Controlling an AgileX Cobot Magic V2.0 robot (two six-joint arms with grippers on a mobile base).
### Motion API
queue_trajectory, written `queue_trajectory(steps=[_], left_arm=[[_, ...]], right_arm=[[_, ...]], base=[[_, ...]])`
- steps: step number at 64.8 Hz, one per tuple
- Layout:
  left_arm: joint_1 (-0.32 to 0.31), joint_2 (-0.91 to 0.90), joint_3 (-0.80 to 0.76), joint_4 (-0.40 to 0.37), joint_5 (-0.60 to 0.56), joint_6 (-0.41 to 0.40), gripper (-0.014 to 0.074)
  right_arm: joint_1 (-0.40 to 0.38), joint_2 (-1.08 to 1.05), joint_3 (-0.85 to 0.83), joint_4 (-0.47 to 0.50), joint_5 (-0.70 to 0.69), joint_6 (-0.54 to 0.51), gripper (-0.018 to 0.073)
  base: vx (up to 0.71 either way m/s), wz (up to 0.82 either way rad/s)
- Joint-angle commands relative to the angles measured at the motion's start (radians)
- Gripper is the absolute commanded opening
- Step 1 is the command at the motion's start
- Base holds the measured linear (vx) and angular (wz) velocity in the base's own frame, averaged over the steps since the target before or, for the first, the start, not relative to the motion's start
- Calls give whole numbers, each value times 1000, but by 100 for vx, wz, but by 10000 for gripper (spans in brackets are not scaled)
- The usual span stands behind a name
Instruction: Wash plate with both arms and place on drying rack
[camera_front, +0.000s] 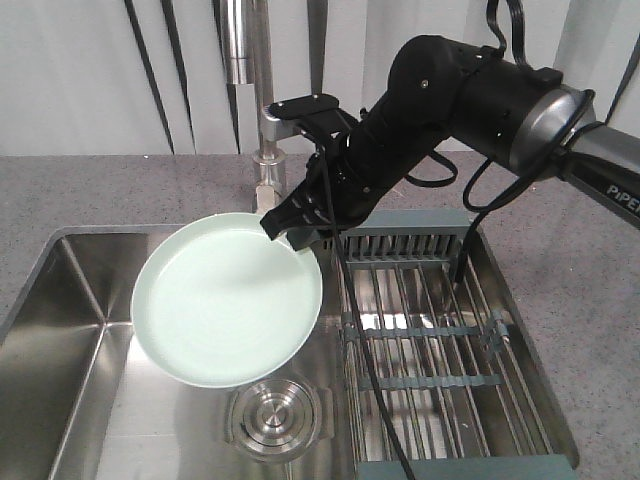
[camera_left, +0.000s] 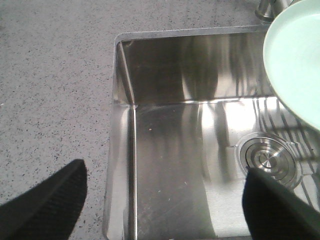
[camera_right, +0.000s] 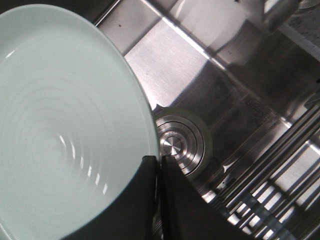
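The pale mint-green plate (camera_front: 225, 300) hangs tilted above the steel sink, its face turned up and toward the camera. My right gripper (camera_front: 290, 225) is shut on the plate's upper right rim. In the right wrist view the two black fingers pinch the rim of the plate (camera_right: 65, 125), with the gripper (camera_right: 157, 165) closed tight on it. The drying rack (camera_front: 440, 330) lies across the right part of the sink, beside the plate. My left gripper (camera_left: 165, 172) is open over the sink's left corner, holding nothing, and the plate's edge (camera_left: 297, 60) shows at the upper right of that view.
A round steel drain (camera_front: 272, 415) sits in the sink floor below the plate. The faucet column (camera_front: 250, 80) rises behind the sink, next to the right arm. Speckled grey counter (camera_left: 50, 90) surrounds the sink wall (camera_left: 122, 125). Black cables hang over the rack.
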Motion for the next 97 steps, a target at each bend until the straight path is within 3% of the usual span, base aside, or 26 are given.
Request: queue_trajectory(steps=[1,30,43,69,81,97], left_arm=[[-2,7,-25,-9,-57,-11,585],[-2,7,-25,-9,-57,-11,585],[-2,7,-25,-9,-57,-11,585],[-2,7,-25,-9,-57,-11,585],[-2,7,-25,-9,-57,-11,585],[-2,7,-25,-9,-56,-11,585]], right_arm=[[-38,-38,-53,16,-22,8,-1],[-123,-90,3,4,-43,18,-1],[-161,-199,161,6,-83,18,-1],[-159,-456,497,-1,-160,38,-1],[-110,-566,639,-10,-185,71,-1],[33,-586,697,-39,-240,152,-1]], base=[[0,0],[0,0],[0,0],[0,0],[0,0],[0,0]])
